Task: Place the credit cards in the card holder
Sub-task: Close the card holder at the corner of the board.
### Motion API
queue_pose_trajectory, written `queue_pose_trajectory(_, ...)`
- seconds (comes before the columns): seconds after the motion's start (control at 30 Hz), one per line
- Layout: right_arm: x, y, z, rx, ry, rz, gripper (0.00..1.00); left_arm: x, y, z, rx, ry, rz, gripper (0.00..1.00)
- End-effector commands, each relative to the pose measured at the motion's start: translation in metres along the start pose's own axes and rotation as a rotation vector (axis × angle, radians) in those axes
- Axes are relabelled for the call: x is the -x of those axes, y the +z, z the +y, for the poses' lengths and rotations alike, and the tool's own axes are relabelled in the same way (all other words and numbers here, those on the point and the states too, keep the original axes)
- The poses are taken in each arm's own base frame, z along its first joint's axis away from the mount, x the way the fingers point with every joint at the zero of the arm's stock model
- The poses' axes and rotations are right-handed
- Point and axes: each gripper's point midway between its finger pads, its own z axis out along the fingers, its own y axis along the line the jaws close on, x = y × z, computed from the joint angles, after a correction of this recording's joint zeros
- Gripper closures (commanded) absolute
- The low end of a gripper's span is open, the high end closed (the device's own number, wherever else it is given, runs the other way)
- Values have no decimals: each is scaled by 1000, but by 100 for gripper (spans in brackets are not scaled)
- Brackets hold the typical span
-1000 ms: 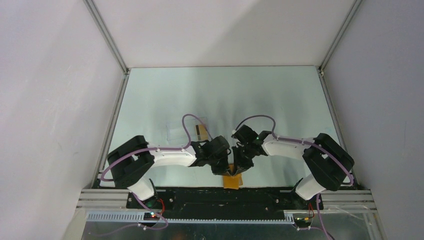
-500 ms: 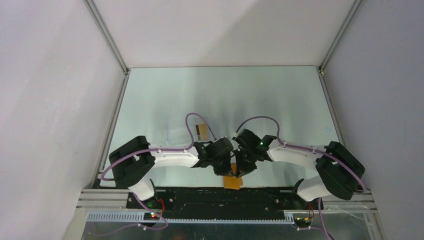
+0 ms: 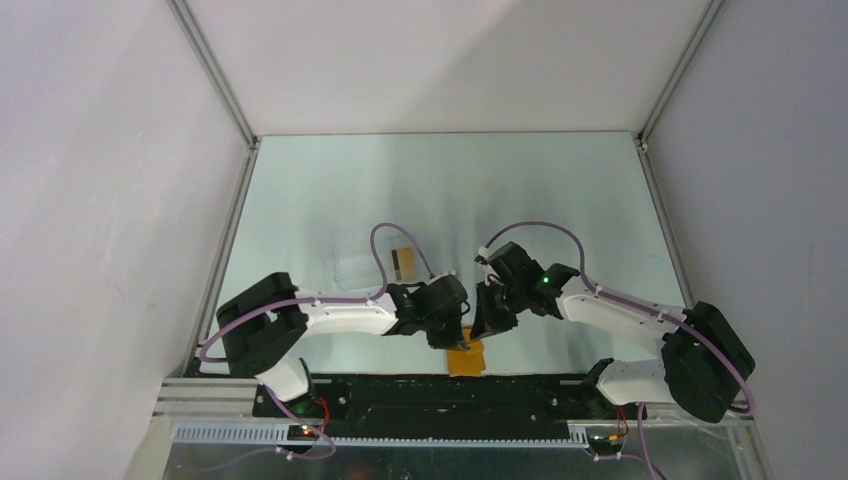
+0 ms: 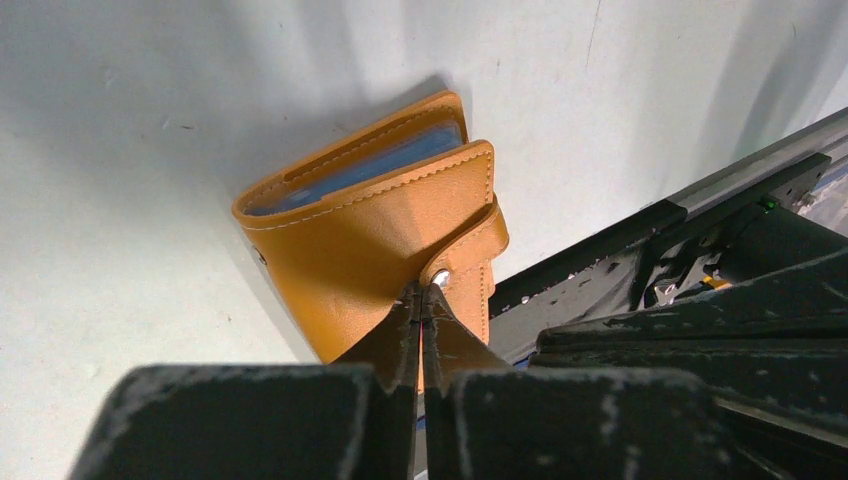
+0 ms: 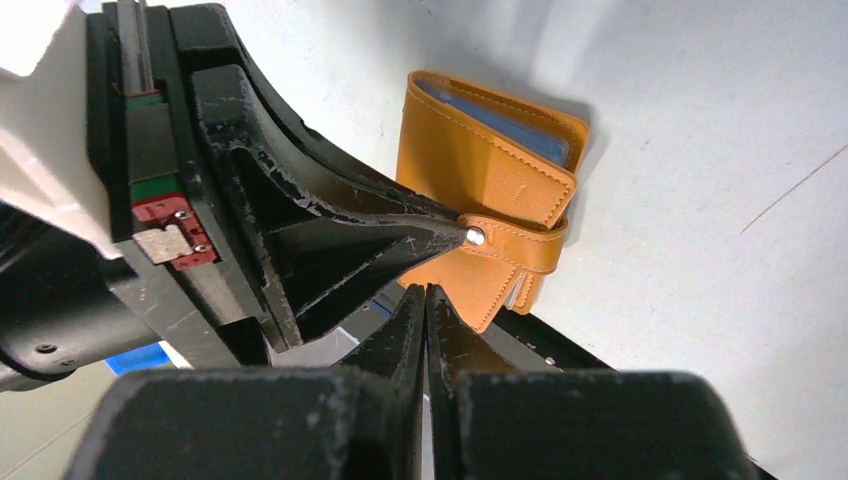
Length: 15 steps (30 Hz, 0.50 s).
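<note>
Nearest the bases in the top cam, the black base rail ran across the bottom of the frame. The orange-mustard stitched bifold card holder sat just beyond it, lower centre, w/ its near end reaching the rail's edge. I couldn't tell whether it lay flat or was tipped up.

In the left wrist cam the card holder was folded over. Blue inner panels peeked out btwn the covers at upper centre, and its tab clasp wrapped round the right edge.

You had the left gripper pressed together at the end of that tab, right by the silver snap stud. It looked to be nipping the tab's tip. The right wrist cam showed the same: the left gripper came in from the left of frame w/ its point on the stud.

Your right gripper was also pressed together, w/ nothing btwn the fingers. Its tips sat just below the card holder in the lower centre of frame, near it but apart.

From above, the left gripper and right gripper met close together over the far half of the card holder.

Farther up the pale grey-green tabletop, left of centre, a small tan-orange credit card lay at the right end of a clear rectangular plastic case. The left arm's purple cable looped over it. I couldn't tell whether the card was inside the case or on top.
</note>
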Motion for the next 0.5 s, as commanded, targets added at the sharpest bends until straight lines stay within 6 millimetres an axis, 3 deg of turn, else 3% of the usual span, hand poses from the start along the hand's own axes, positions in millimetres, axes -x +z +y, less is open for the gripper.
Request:
queue_pose_trajectory(0.0,-1,4,4,22,-29,17,98,3,-9,-7,-15,27,-23,100)
queue_pose_trajectory(0.47,-22,37,-17,-27,2,113,100,-5,-7,-10,-22,32,14,100)
